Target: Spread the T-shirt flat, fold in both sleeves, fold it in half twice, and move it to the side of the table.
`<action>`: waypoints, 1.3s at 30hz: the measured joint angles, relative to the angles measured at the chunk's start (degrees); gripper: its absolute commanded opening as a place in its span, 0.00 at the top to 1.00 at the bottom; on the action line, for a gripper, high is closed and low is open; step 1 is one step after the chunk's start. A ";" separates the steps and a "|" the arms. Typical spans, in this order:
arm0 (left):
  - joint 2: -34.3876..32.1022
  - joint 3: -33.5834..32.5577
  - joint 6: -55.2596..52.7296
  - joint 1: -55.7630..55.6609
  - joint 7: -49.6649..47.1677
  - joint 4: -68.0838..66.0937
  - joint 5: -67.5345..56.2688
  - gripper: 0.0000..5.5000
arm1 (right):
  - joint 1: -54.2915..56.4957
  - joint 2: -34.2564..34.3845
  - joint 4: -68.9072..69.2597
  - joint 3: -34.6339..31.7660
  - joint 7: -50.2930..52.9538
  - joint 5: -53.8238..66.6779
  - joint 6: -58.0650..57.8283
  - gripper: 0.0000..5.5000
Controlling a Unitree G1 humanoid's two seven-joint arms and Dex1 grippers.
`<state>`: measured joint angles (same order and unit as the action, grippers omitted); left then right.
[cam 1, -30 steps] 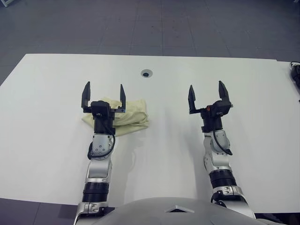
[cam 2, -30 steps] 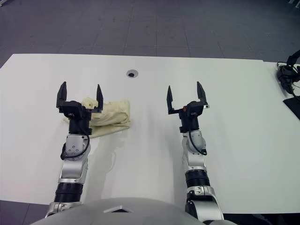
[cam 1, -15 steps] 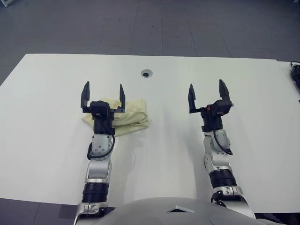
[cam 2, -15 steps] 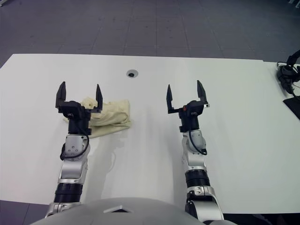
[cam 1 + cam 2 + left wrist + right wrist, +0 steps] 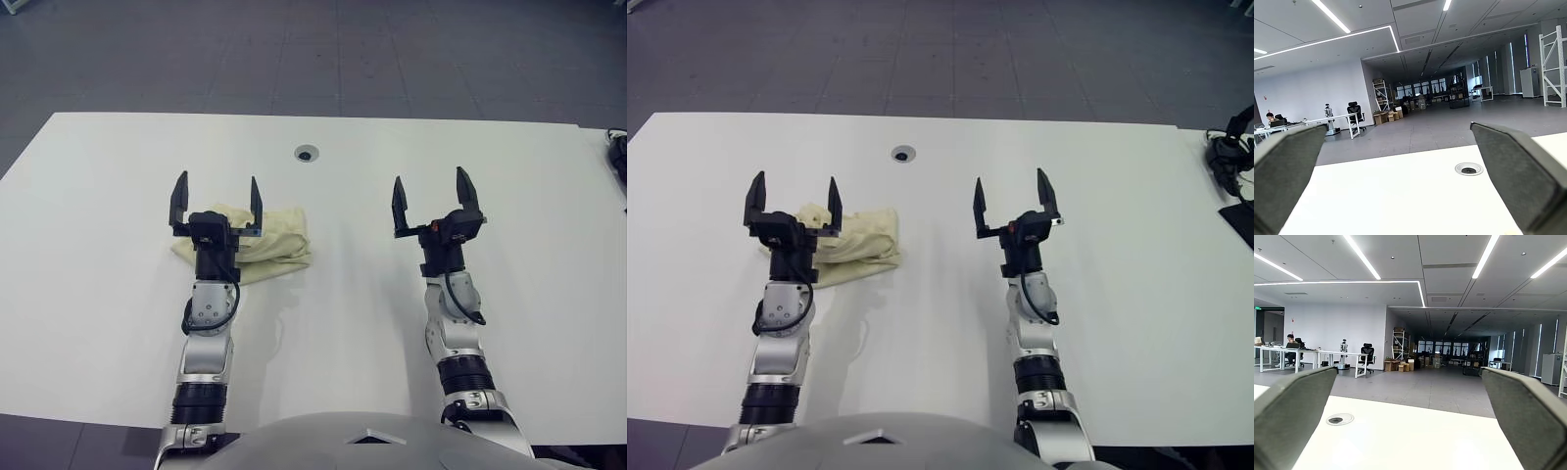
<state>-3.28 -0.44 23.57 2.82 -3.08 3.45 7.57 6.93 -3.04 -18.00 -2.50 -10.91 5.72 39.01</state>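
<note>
Seemingly crumpled, one T-shirt [image 5: 281,242], four splayed fingers [image 5: 179,195]

The right gripper [image 5: 428,178] has crept a touch toward the left edge of the bench [image 5: 343,323] over the last second. The shift is slight, barely visible in either eye view.

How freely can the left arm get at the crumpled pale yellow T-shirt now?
Probably yes: the left gripper hovers well above the crumpled pale yellow T-shirt, jaws wide open, and nothing lies between them.
</note>
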 measured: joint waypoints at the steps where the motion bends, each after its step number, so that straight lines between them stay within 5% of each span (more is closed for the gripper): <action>1: 0.00 0.02 -0.07 0.02 0.08 0.06 0.00 0.02 | 0.00 0.00 0.01 0.00 0.01 0.00 0.00 0.02; 11: 0.29 -1.77 0.16 -0.10 -2.49 0.01 0.74 0.02 | -0.65 -0.25 0.48 2.00 -4.50 2.64 -0.86 0.02; 19: 0.36 -10.13 -5.34 -3.38 -9.22 -2.34 -1.12 0.02 | -4.60 -3.63 9.73 14.18 -21.88 7.19 -12.08 0.02; 25: 0.36 -11.46 -6.14 -5.07 -11.30 -3.10 -1.08 0.02 | 8.02 -7.55 9.10 20.43 -36.12 7.03 -18.53 0.02; 32: 0.40 -11.55 -6.01 -6.27 -11.90 -3.93 -1.09 0.02 | 25.32 -5.56 -9.78 27.27 -47.08 -0.48 -17.60 0.02; 39: 0.51 -11.46 -5.98 -6.52 -12.03 -3.94 -1.06 0.02 | 34.60 -1.08 -26.10 30.34 -42.96 -11.18 -11.27 0.15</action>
<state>-2.77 -11.89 17.59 -3.70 -15.11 -0.49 6.52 41.52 -4.12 -44.10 27.85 -53.87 -5.46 27.74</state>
